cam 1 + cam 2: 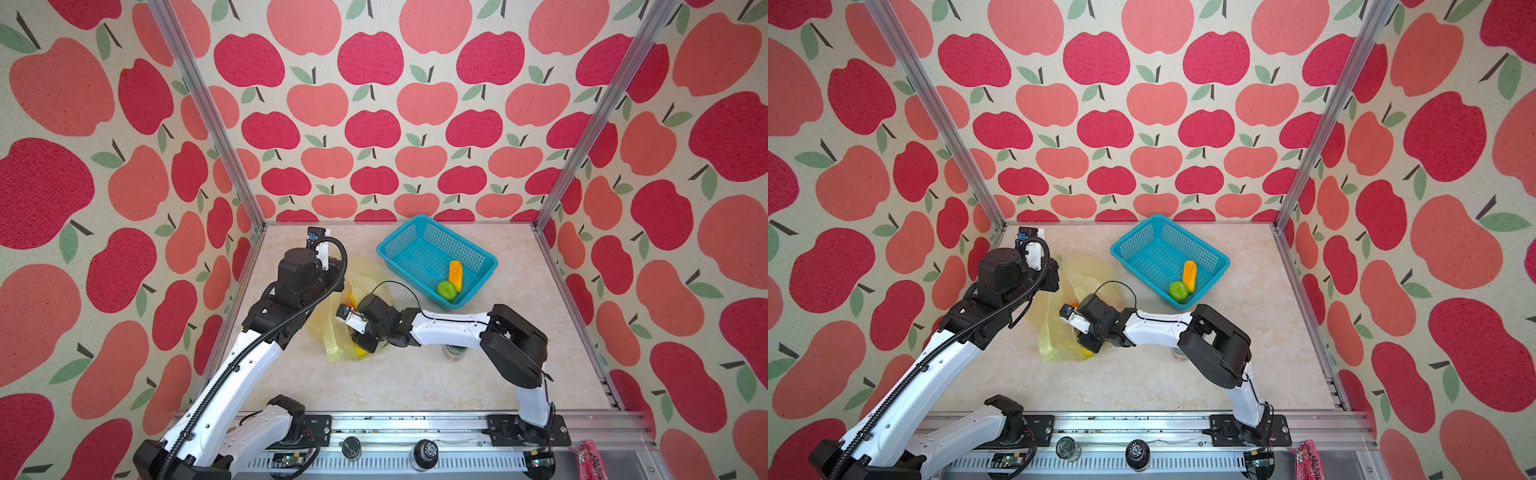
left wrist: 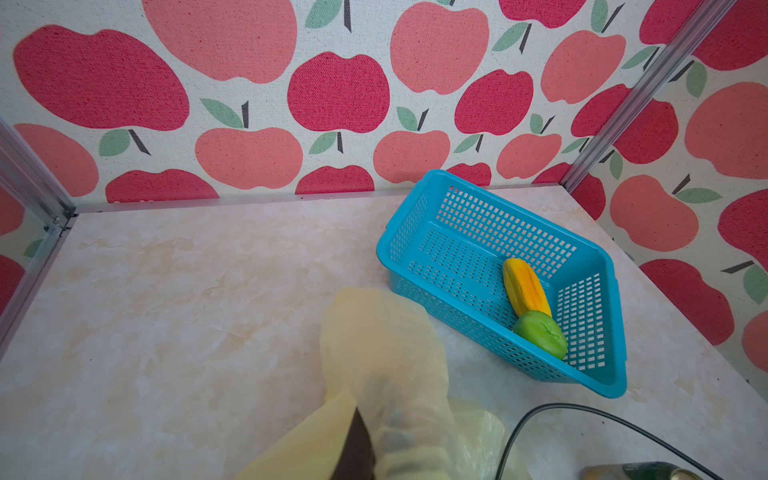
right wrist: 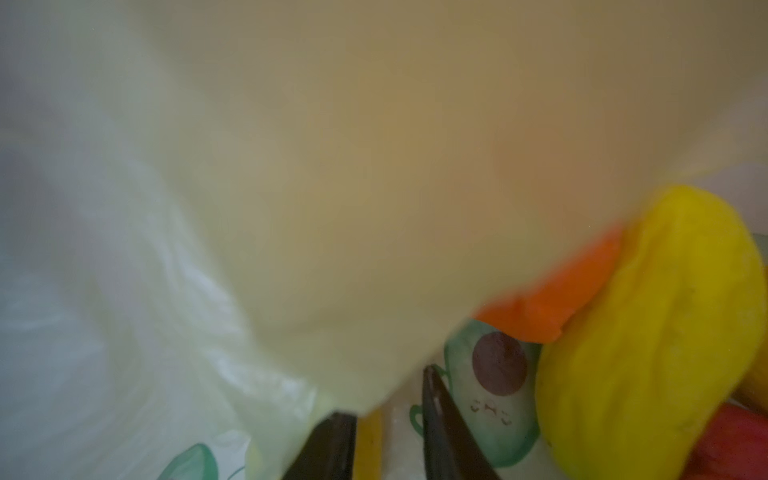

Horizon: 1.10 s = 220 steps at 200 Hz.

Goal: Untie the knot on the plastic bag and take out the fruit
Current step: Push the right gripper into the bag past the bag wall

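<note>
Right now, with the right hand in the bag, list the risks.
Open amid loose plastic bag film, the right hand may pinch film instead of the yellow fruit. Shut on the bag, the left hand might slip and let the mouth collapse. The right arm hangs over a can and could topple it.

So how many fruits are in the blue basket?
2. A green round one lies in a corner of the basket, a long orange-yellow one beside it. Others may hide in the bag.
</note>
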{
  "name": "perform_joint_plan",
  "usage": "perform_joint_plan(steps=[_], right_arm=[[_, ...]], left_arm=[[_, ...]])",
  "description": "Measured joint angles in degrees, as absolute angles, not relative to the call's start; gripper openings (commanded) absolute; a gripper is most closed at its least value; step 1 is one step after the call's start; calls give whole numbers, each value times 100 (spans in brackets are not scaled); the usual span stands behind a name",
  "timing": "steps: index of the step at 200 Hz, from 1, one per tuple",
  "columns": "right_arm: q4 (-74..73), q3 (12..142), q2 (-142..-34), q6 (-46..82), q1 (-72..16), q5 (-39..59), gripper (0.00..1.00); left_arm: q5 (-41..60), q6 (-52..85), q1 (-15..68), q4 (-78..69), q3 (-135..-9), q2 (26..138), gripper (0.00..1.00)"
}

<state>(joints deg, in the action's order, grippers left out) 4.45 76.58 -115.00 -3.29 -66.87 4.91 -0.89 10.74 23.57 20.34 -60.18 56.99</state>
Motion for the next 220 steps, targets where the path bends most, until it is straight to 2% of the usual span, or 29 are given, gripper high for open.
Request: perform_joint_plan(steps=[12,79,157,196,212,220], right_arm=[[460,7693,-11511,-307,-6737,705,50],[499,7712,-11509,-224,-7159,1232,56],[1269,9312,-12562,-189,-7236,904,58],[1649,9373,-12776,-141,-7238,687,66],[1747,9373,-12776,-141,-7238,587,66],[1763,9373,-12776,-141,-7238,543,62]], left_arm=[[-108,1074,2357,2036,-6014,5701,0],[-119,1074,2357,2032,-6014,5699,0],[-165,1074,2357,2034,-6014,5697,0],[-172,1074,2357,2036,-6012,5686,0],[-174,1074,2357,2036,-5999,5651,0],[-174,1074,2357,2036,-5996,5638,0]])
